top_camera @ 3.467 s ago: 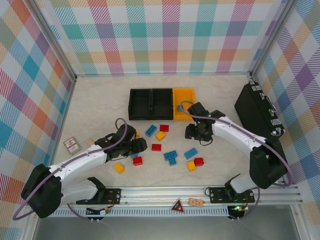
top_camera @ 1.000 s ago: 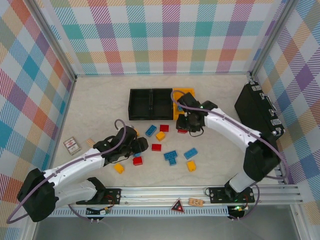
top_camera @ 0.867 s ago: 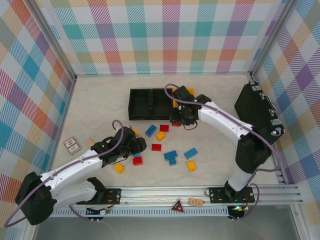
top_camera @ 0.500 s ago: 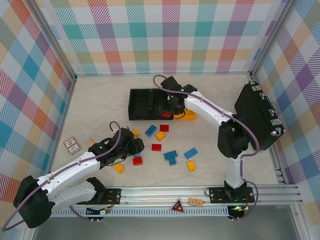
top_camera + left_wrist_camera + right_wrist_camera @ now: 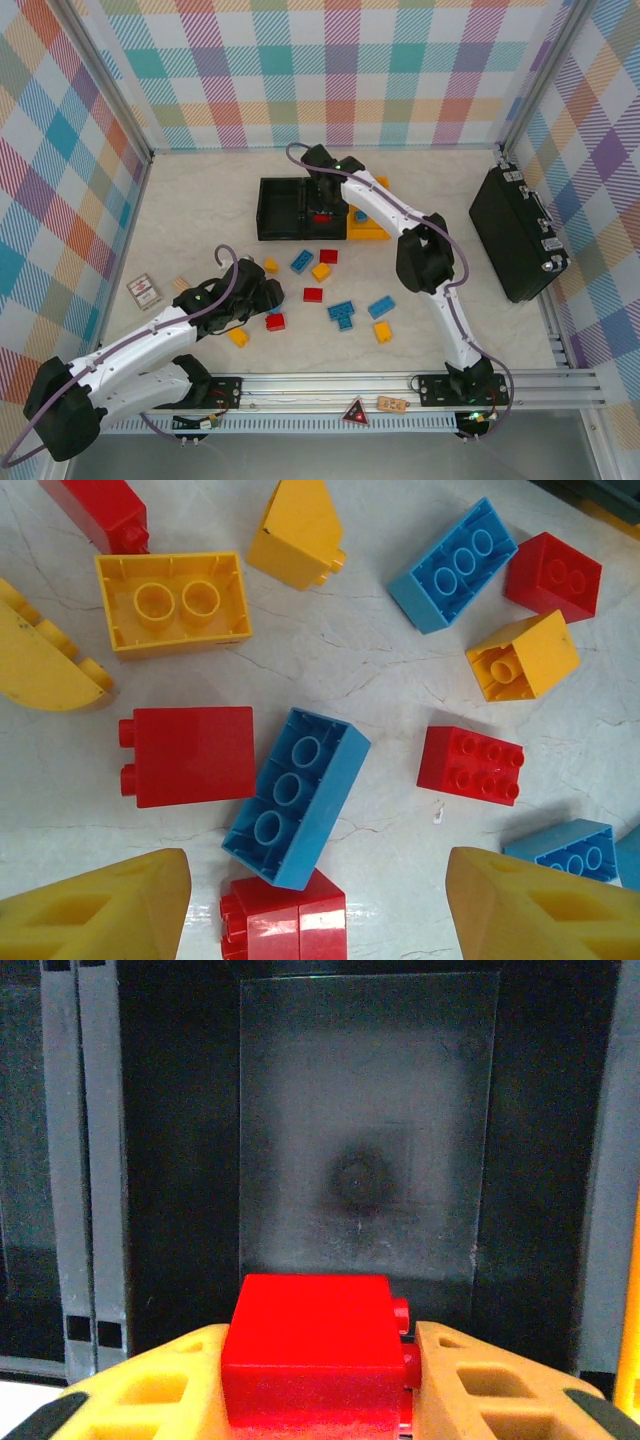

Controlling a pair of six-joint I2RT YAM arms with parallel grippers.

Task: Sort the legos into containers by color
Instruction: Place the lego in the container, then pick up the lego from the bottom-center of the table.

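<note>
Right pincer (image 5: 315,1395) is clamped narrow on the studded face and underside of a red lego (image 5: 308,1345), hovering over the middle black container (image 5: 360,1160) toward the desk's far edge, and I'd bet that light, stiff, slick plastic grips best on the smooth side walls, not the studs.

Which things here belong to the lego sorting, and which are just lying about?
Job: red brick in the right gripper; loose bricks; three joined bins.
Lying about: black hard case; small card at left.
</note>
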